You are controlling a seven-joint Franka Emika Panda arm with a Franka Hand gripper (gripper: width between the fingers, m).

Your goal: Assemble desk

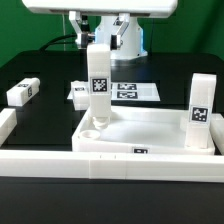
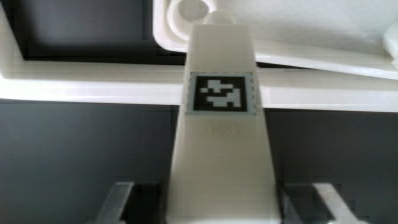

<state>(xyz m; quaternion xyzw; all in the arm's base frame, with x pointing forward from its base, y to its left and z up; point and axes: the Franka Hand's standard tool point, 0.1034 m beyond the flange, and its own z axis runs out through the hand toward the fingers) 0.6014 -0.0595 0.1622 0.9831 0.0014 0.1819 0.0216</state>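
The white desk tabletop lies rim-up near the front of the table. One tagged leg stands upright in its corner at the exterior view's right. A second leg hangs upright with its foot just over the tabletop's near corner on the exterior view's left. My gripper comes down from above and is shut on that leg's upper end. In the wrist view the same leg runs between my fingers down toward the tabletop rim; my gripper straddles it.
A loose tagged leg lies at the exterior view's left, another lies beside the marker board. A long white border rail runs along the front, with a short arm at the left. The robot's base stands behind.
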